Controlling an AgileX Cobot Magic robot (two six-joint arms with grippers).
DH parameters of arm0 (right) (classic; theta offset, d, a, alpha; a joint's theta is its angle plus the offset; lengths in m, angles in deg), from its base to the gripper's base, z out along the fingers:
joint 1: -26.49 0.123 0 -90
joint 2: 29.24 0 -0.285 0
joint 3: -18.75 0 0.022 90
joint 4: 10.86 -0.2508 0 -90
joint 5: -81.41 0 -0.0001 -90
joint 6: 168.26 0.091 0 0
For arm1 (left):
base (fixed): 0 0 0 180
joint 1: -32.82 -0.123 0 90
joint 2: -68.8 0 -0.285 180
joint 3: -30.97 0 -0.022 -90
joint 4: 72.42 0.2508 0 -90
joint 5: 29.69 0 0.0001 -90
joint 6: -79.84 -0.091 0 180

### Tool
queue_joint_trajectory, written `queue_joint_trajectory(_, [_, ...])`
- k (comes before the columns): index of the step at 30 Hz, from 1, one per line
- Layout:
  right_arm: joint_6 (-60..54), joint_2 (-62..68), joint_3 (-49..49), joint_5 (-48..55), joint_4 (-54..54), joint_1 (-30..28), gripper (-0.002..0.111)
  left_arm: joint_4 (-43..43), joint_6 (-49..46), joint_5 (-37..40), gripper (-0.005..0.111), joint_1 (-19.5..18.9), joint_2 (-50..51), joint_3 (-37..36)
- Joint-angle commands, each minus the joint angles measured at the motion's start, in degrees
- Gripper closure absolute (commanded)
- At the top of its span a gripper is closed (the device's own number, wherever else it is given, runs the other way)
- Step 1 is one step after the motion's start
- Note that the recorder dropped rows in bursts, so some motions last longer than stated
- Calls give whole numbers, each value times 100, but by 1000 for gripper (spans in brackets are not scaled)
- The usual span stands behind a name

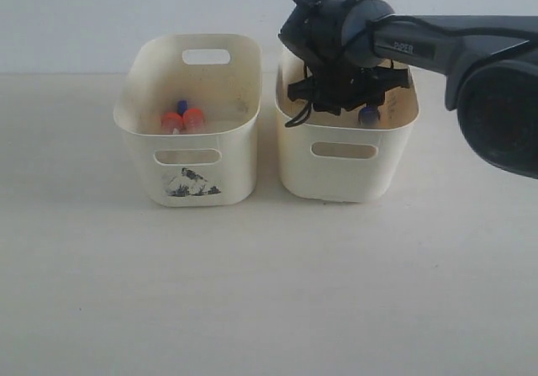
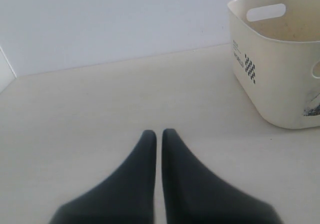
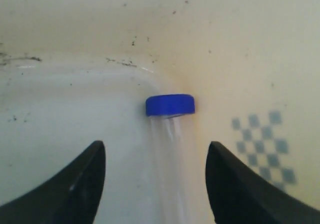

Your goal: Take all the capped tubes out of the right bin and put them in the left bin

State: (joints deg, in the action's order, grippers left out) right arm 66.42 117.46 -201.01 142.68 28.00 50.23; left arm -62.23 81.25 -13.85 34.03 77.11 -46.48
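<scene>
The left bin (image 1: 134, 111), with its dark triangular mark in front, holds two orange-capped tubes (image 1: 183, 121) and a blue-capped tube (image 1: 182, 106). The right bin (image 1: 345, 170) is plain-fronted, and a blue-capped tube (image 1: 368, 116) lies inside it. My right gripper (image 3: 156, 151) reaches down into this bin, open, its fingers on either side of the clear blue-capped tube (image 3: 170, 114) without touching it. My left gripper (image 2: 159, 134) is shut on nothing, well above the table, off to the side of the left bin (image 2: 280, 68). It does not show in the exterior view.
The two bins stand side by side, close together, on a pale table (image 1: 252, 292). A white wall (image 1: 101, 14) runs behind them. The dark right arm (image 1: 454, 48) comes in from the right above the right bin. Checker print (image 3: 267, 139) marks that bin's outer wall.
</scene>
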Motion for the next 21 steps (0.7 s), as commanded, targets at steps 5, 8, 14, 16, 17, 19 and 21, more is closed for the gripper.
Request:
queue_joint_trajectory(5, [25,75,-25,12,104,-81,52,-6,66,-86,102,-6,-11,23])
queue_joint_trajectory(8, [-55,161,-25,65,164,-81,52,-6,66,-86,102,-6,-11,23])
queue_joint_trajectory(14, [-129,185,-25,58,389,-81,52,-6,66,-86,102,-6,-11,23])
queue_joint_trajectory(16, [-129,185,-25,98,515,-81,52,-6,66,-86,102,-6,-11,23])
queue_joint_trajectory(17, [-129,175,-25,127,560,-81,52,-6,66,-86,102,-6,-11,23])
queue_joint_trajectory(19, [-129,166,-25,234,682,-81,52,-6,66,-86,102,-6,-11,23])
queue_joint_trajectory(21, [-129,166,-25,348,738,-81,52,-6,66,-86,102,-6,-11,23])
